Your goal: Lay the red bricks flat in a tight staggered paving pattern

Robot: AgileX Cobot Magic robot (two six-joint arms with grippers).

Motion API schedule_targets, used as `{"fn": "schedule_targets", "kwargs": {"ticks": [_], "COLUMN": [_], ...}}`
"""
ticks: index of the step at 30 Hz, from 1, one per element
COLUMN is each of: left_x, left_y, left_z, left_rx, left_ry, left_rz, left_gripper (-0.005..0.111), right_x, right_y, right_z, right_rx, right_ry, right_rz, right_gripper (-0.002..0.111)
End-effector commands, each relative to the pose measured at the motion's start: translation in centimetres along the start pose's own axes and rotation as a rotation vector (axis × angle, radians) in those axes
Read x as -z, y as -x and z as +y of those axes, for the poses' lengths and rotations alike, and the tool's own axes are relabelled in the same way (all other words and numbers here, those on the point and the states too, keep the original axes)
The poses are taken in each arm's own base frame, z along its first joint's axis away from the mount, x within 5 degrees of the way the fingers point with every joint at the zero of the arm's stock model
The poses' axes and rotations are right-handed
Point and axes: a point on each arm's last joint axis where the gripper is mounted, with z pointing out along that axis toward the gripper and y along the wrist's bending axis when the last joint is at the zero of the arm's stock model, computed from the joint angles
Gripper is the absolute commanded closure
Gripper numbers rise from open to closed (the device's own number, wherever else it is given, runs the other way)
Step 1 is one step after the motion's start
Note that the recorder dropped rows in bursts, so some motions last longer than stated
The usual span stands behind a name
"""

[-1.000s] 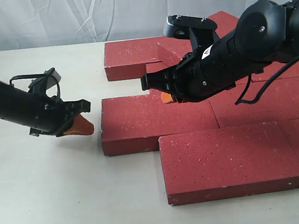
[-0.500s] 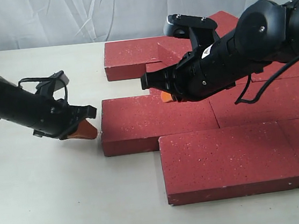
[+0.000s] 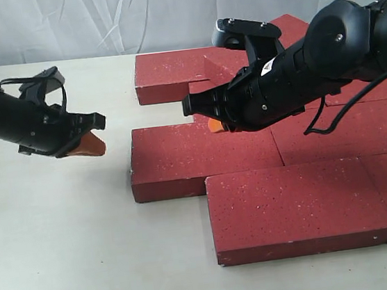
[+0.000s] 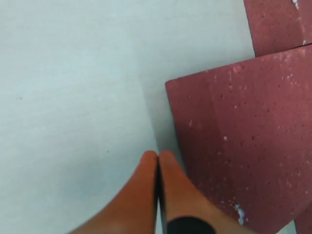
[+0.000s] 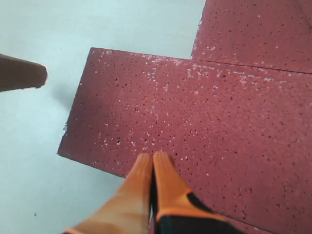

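Several dark-red bricks lie flat in staggered rows on the table. The middle-row left brick [image 3: 202,156] shows its left end free, with a front brick [image 3: 295,207] below it and a back brick [image 3: 171,74] behind. My left gripper [image 3: 94,144] is shut and empty, hovering over bare table left of that middle brick [image 4: 234,146]. My right gripper [image 3: 214,124] is shut and empty, its orange fingertips [image 5: 163,163] well above the same brick [image 5: 195,112] near its back edge. The right arm hides bricks behind it.
The pale table [image 3: 66,257] stretches left and front of the bricks. A white cloth backdrop [image 3: 95,20] hangs behind. In the right wrist view the left gripper's tip [image 5: 22,73] pokes in over the table beside the brick.
My left gripper has pulled back from the middle brick's left end, moving left and up. The right arm and the bricks have not moved.
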Motion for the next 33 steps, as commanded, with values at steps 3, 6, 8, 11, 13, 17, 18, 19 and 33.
{"fn": "schedule_targets", "kwargs": {"ticks": [3, 6, 8, 11, 13, 17, 18, 19, 33], "left_x": [1.7, 1.3, 1.0, 0.8, 0.8, 0.4, 0.3, 0.1, 0.7], "left_y": [0.8, 0.8, 0.8, 1.1, 1.3, 1.2, 1.2, 1.1, 1.3], "left_z": [-0.8, -1.5, -2.2, -3.3, -4.1, -5.4, -5.7, -6.0, -9.4], "left_rx": [-0.044, -0.093, -0.143, -0.214, -0.252, -0.314, -0.327, -0.343, -0.426], "left_ry": [0.06, 0.103, 0.152, 0.226, 0.263, 0.301, 0.304, 0.307, 0.201], "left_rz": [-0.048, -0.036, -0.012, 0.019, 0.032, 0.045, 0.045, 0.045, -0.007], "left_gripper": [0.107, 0.107, 0.107, 0.107, 0.107, 0.107, 0.107, 0.107, 0.107], "right_x": [0.2, 0.2, 0.2, 0.2, 0.2, 0.2, 0.2, 0.2, 0.1], "right_y": [0.2, 0.1, 0.0, 0.0, -0.1, -0.1, -0.1, -0.1, -0.2], "right_z": [-0.1, -0.1, -0.1, -0.1, -0.1, -0.1, -0.1, -0.1, -0.2], "right_rx": [0.012, 0.012, 0.012, 0.012, 0.012, 0.012, 0.012, 0.012, 0.04], "right_ry": [-0.004, -0.004, -0.004, -0.003, -0.003, -0.003, -0.003, -0.003, -0.016], "right_rz": [-0.008, 0.005, 0.012, 0.016, 0.02, 0.026, 0.026, 0.026, 0.03], "right_gripper": [0.109, 0.109, 0.109, 0.109, 0.109, 0.109, 0.109, 0.109, 0.109]}}
